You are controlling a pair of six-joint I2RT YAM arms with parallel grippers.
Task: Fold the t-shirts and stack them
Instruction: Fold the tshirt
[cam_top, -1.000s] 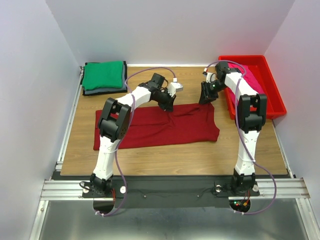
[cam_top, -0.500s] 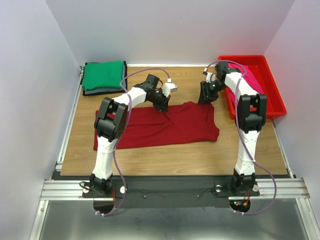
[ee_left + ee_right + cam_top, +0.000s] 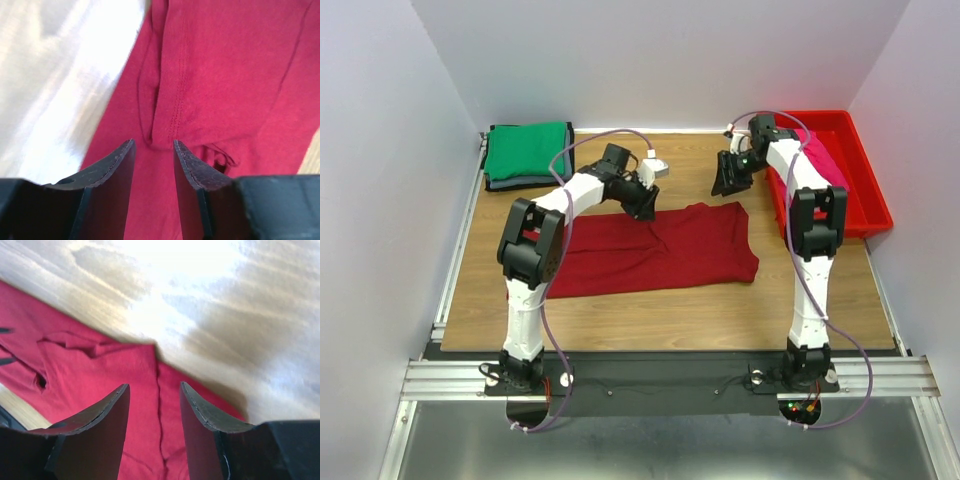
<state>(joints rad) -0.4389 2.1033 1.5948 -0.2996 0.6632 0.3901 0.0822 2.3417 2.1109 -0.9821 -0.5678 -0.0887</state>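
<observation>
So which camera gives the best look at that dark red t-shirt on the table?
The top external view: nearly the whole dark red t-shirt shows there, spread out, so you can see its outline. Each wrist view shows only a close patch of its cloth, with seams and wrinkles.

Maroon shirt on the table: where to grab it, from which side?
Far edge, pinched from straight above, probably. The maroon shirt lies flat, so only edges give a lip; a raised crease sits before the open left gripper, the far-right corner before the open right gripper.
</observation>
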